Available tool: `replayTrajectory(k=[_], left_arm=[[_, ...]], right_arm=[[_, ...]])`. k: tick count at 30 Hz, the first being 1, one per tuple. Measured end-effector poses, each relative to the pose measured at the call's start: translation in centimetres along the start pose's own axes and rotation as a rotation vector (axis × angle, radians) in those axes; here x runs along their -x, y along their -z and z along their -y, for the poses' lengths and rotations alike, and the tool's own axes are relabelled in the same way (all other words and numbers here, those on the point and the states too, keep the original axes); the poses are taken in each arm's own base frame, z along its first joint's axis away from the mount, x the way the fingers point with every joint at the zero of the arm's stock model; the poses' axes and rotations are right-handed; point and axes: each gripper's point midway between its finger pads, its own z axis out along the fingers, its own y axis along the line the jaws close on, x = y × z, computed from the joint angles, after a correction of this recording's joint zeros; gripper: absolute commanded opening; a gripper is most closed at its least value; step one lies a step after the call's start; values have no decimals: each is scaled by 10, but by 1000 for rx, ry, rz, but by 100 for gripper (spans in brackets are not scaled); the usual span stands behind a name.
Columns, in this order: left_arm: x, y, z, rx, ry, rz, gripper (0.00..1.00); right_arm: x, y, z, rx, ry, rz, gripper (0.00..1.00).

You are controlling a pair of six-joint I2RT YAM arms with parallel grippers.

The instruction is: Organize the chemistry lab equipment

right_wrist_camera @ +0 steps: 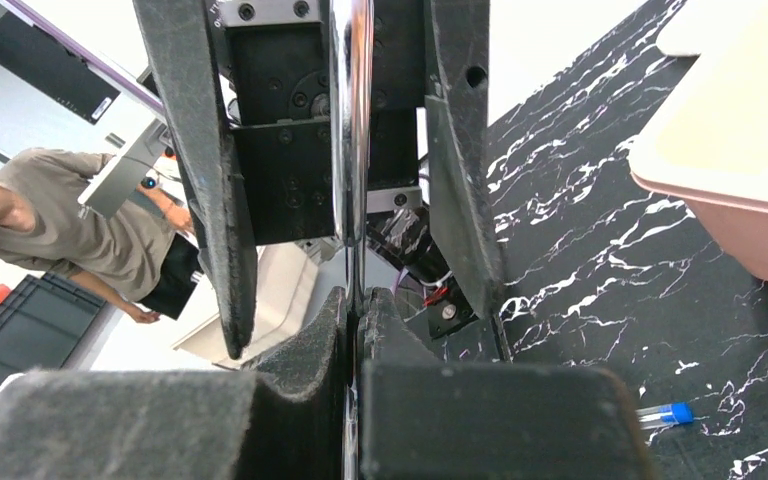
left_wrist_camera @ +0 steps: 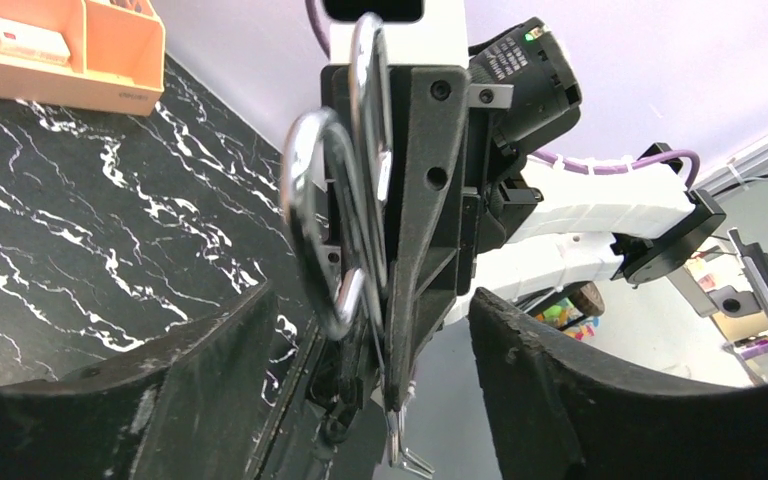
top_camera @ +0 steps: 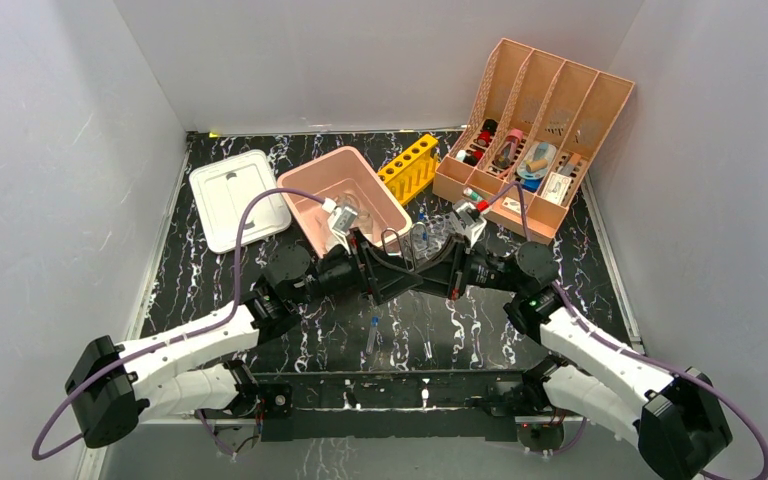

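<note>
Right wrist view: the right gripper (right_wrist_camera: pixel 353 315) is pinched tight on the thin metal wire tongs (right_wrist_camera: pixel 350 120). Their long axis runs straight ahead between the fingers of the left gripper (left_wrist_camera: pixel 370 320), which are spread wide and clear of the metal. Beyond lies the pink tub (top_camera: pixel 345 195), nearer the left arm.

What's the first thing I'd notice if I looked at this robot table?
Mid-table, the right gripper pinches shiny metal tongs, nose to nose with the left gripper, which gapes open around them. Behind them sit a big pink tub, left of centre, and a peach organizer stuffed with lab bits, far right.
</note>
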Motion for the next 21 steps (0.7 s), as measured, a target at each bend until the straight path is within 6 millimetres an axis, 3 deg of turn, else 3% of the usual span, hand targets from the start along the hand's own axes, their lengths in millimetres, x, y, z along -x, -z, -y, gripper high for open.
replayTrajectory(k=[14, 16, 19, 21], left_arm=[[14, 1, 3, -4, -9, 73, 30], [16, 1, 4, -8, -5, 86, 23], [16, 1, 1, 1, 8, 98, 3], [15, 2, 0, -1, 28, 105, 0]], right_arm=[[-6, -1, -2, 38, -34, -26, 0], [-7, -2, -2, 40, -37, -33, 0], [-12, -3, -2, 43, -38, -51, 0], [-15, -4, -2, 47, -28, -59, 0]])
